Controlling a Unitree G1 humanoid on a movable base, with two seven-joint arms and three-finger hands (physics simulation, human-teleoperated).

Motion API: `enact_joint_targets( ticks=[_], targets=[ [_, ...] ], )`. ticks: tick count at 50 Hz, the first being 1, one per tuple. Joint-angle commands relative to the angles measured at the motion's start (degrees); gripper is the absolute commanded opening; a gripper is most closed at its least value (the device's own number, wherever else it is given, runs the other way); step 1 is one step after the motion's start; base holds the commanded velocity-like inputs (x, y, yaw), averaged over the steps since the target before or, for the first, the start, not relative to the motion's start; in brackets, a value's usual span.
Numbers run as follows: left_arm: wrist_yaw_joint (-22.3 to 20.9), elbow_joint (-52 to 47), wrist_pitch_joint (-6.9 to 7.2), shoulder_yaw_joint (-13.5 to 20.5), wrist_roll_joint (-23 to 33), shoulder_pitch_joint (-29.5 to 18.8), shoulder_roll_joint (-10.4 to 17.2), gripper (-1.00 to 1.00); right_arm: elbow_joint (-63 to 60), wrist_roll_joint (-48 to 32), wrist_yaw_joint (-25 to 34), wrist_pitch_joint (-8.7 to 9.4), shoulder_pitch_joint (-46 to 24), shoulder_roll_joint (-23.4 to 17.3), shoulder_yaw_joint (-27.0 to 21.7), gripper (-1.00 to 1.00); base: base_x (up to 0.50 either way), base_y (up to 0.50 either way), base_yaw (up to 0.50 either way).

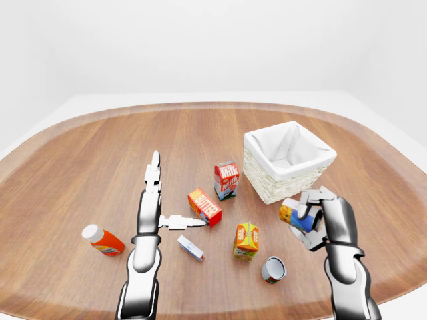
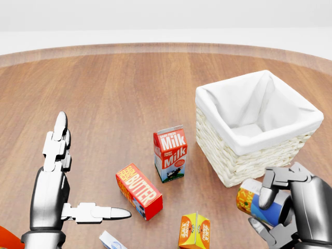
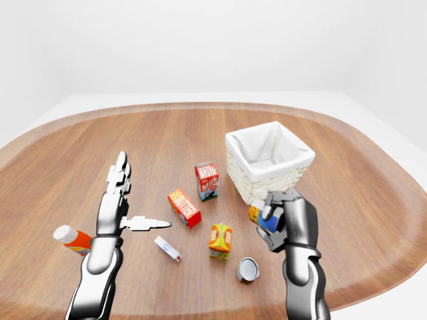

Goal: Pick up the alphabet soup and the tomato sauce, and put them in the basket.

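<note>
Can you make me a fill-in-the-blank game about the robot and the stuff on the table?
1. The right hand is closed around a ____.
2. The basket has a ____ cloth lining.
3. The carton standing between the butter box and the basket says ____ on it.
4. The left hand is open and holds ____.

Missing words: can; white; Milk; nothing
</note>
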Motion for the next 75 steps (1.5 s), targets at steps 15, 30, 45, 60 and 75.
enact_joint_targets(
  ticks=[15, 30, 45, 60, 75],
  targets=[
    [0.04, 0.00, 0.00, 0.03, 0.18, -0.01, 0.04, 1.00, -14.46, 6.59, 5.65, 0.00, -4.13, 0.98, 0.81, -1.00, 0.00, 0.00, 0.00],
    [-0.06, 0.29, 0.00, -0.13, 0.07, -0.14, -0.01, 1.00, -18.56, 6.29, 7.80, 0.00, -10.28, -0.77, 1.88, -1.00, 0.00, 0.00, 0.00],
    [-0.19, 0.07, 0.00, -0.12, -0.04, -0.08, 0.01, 1.00, -10.20, 2.37, 5.63, 0.00, -18.18, -4.14, 3.28, -1.00, 0.00, 0.00, 0.00],
    [-0.17, 0.40, 0.00, -0.12, -0.06, -0.12, 0.03, 1.00, -3.42, 1.37, 5.92, 0.28, -27.62, -7.47, 3.14, -1.00, 0.00, 0.00, 0.00],
    [-0.17, 0.27, 0.00, -0.11, -0.08, -0.32, -0.01, 1.00, 9.72, -2.59, 2.89, 2.07, -38.00, -10.33, 4.84, -1.00, 0.00, 0.00, 0.00]
  ],
)
